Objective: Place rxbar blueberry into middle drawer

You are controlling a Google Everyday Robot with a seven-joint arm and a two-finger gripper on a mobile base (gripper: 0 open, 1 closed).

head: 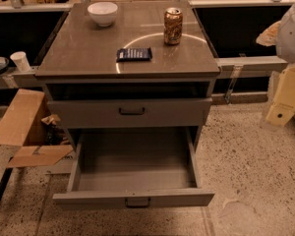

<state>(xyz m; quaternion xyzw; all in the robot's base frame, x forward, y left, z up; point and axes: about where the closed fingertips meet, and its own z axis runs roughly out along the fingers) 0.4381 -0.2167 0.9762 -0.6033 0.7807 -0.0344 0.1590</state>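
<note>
The rxbar blueberry, a flat dark navy wrapper, lies on the cabinet top near its front middle. The middle drawer, the lower grey front with a small dark handle, is pulled fully open and its inside is bare. My gripper hangs at the far right edge of the view, beside the cabinet and well to the right of the bar. It is above the level of the cabinet top and holds nothing that I can see.
A gold-brown can stands behind and to the right of the bar. A white bowl sits at the back left. The upper drawer front is shut. Cardboard boxes lie on the floor at left, and a paper cup stands on a ledge.
</note>
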